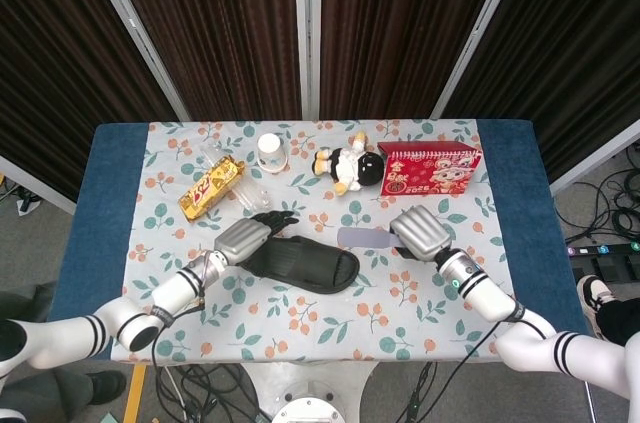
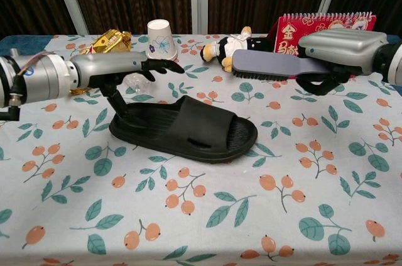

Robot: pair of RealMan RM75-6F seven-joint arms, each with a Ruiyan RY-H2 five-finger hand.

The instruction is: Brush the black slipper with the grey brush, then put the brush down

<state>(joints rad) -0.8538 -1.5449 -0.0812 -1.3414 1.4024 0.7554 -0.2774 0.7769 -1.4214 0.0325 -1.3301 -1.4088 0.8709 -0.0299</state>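
Note:
The black slipper [image 1: 300,263] [image 2: 185,131] lies flat on the floral cloth, toe pointing right in the chest view. My left hand [image 1: 245,235] [image 2: 122,65] hovers over its left end with fingers stretched out and apart above the slipper, and only the thumb [image 2: 117,101] reaches down to the slipper's edge. To the right my right hand [image 1: 420,231] [image 2: 342,49] grips the handle of the grey brush [image 1: 364,238] [image 2: 276,65]. It is held level and lifted clear of the slipper, bristles down.
Along the back of the table stand a gold snack packet [image 1: 211,186], an upturned paper cup [image 2: 161,41], a plush toy [image 1: 350,165] and a red calendar [image 1: 428,169]. A clear plastic item [image 1: 252,198] lies behind the left hand.

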